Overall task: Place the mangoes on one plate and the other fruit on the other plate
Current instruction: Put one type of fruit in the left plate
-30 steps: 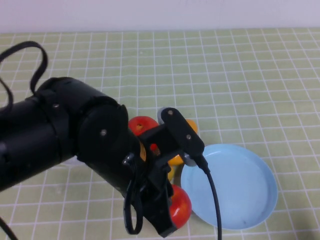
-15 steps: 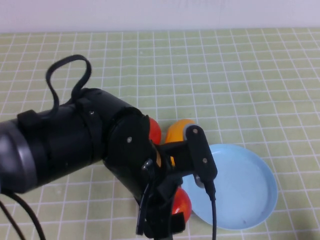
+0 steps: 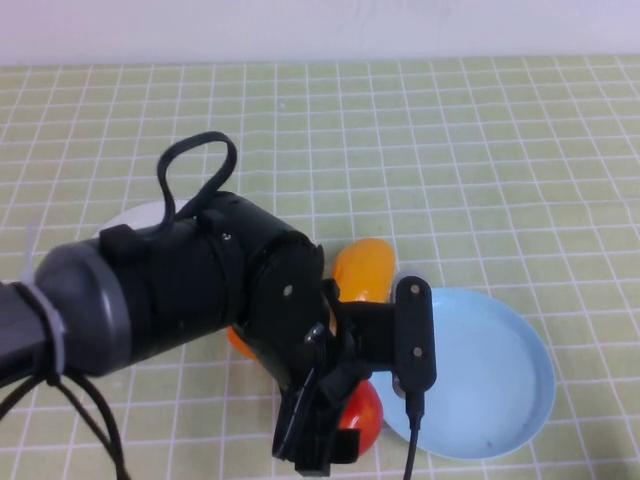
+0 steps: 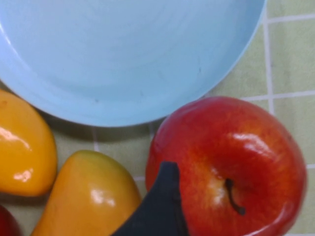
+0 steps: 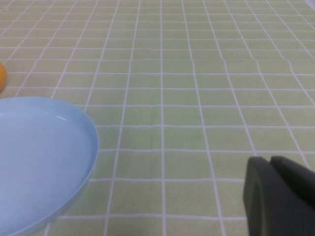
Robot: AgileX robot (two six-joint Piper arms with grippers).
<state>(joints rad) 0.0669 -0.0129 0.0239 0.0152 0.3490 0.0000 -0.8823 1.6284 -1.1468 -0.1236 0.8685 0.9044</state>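
My left gripper (image 4: 248,192) hangs open over the near red apple (image 4: 226,162), which rests on the table beside the light blue plate (image 4: 133,54). One dark finger (image 4: 160,206) shows between this apple and a mango (image 4: 86,196); the other finger is out of view. A second mango (image 4: 22,147) lies against the plate's rim. In the high view the left arm (image 3: 200,290) covers most of the fruit; only one mango (image 3: 362,268), the near apple (image 3: 358,418) and an orange sliver of another fruit show. The second apple is only a red sliver (image 4: 5,221). My right gripper (image 5: 280,196) is shut, empty, low beside the blue plate (image 5: 39,162).
The white plate (image 3: 140,215) peeks out behind the left arm at the left. The blue plate (image 3: 480,370) holds nothing. A green checked cloth (image 3: 450,150) covers the table, with open room at the back and right. A cable loop (image 3: 195,165) stands above the arm.
The left arm has swung round and its wrist has settled over the near apple. It now hides the far apple, and the far mango shows more. The fruit has not moved.
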